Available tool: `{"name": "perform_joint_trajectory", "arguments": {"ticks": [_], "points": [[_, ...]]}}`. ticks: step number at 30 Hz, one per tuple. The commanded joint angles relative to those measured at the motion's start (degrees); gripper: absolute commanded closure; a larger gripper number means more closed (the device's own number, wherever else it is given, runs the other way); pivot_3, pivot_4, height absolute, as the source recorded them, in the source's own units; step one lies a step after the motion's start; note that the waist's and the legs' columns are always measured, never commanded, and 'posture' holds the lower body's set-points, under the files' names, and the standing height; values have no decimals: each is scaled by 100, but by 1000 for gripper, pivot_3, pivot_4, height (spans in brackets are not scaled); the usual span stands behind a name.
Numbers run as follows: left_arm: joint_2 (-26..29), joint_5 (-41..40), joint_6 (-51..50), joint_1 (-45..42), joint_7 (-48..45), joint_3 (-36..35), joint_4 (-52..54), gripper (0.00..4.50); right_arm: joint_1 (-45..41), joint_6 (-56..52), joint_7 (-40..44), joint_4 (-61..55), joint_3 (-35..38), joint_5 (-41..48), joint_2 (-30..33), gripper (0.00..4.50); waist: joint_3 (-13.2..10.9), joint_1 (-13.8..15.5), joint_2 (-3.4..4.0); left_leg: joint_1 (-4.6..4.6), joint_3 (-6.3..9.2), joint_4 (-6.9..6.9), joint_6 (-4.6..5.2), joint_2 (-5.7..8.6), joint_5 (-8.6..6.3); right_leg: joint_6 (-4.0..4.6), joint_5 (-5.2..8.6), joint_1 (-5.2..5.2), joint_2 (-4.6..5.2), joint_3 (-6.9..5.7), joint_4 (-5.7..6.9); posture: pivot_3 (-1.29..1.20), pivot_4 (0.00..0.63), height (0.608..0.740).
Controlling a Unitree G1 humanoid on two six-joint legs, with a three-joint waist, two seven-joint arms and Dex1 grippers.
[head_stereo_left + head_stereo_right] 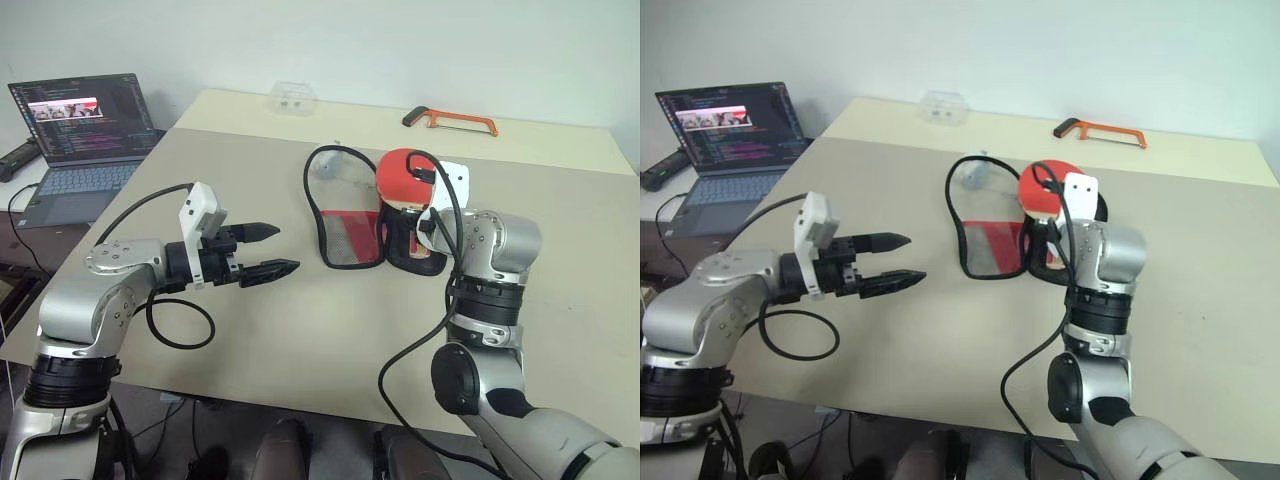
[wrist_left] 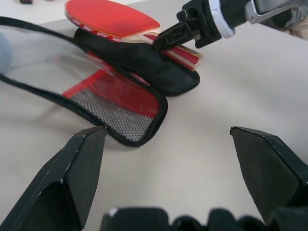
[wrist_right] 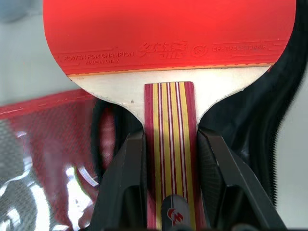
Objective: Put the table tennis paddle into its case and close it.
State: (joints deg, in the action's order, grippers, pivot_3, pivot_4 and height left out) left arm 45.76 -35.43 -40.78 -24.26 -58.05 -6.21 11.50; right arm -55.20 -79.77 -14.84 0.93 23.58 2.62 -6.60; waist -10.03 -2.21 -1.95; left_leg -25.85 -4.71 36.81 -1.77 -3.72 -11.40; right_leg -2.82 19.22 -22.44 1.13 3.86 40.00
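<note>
The table tennis paddle [image 3: 168,43], red blade and striped wooden handle, is held by its handle in my right gripper [image 3: 171,159], which is shut on it. It hovers over the case [image 1: 345,215], which lies unzipped and spread open on the table: its black half [image 2: 139,60] lies under the paddle, and its red mesh-pocket half [image 2: 115,103] is folded out toward my left gripper. My left gripper [image 1: 268,250] is open, empty, and hangs above the table to the left of the case. A grey charm [image 1: 976,172] lies at the case's far end.
An orange hacksaw [image 1: 455,121] lies at the table's far right. A clear plastic box [image 1: 292,97] sits at the far edge. An open laptop [image 1: 80,135] stands on a lower desk to the left.
</note>
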Motion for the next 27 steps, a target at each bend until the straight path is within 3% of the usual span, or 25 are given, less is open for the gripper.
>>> {"name": "perform_joint_trajectory", "arguments": {"ticks": [1, 27], "points": [[56, -67, 46, 13, 51, -162, 258, 0, -226, 397, -169, 86, 121, 21, -70, 3433, 0, -10, 0, 0, -1, -1, 1, 2, 0, 0, 0, -2, -3, 0, 2, 0, 150, 740], [152, -49, -21, 148, 235, -185, 448, 0, -396, 1252, -449, 1162, 100, 377, -113, 3433, -1, -114, 1, 1, -1, -3, 17, 2, -10, 1, 0, -6, -11, 2, 7, 0, 150, 740]]}}
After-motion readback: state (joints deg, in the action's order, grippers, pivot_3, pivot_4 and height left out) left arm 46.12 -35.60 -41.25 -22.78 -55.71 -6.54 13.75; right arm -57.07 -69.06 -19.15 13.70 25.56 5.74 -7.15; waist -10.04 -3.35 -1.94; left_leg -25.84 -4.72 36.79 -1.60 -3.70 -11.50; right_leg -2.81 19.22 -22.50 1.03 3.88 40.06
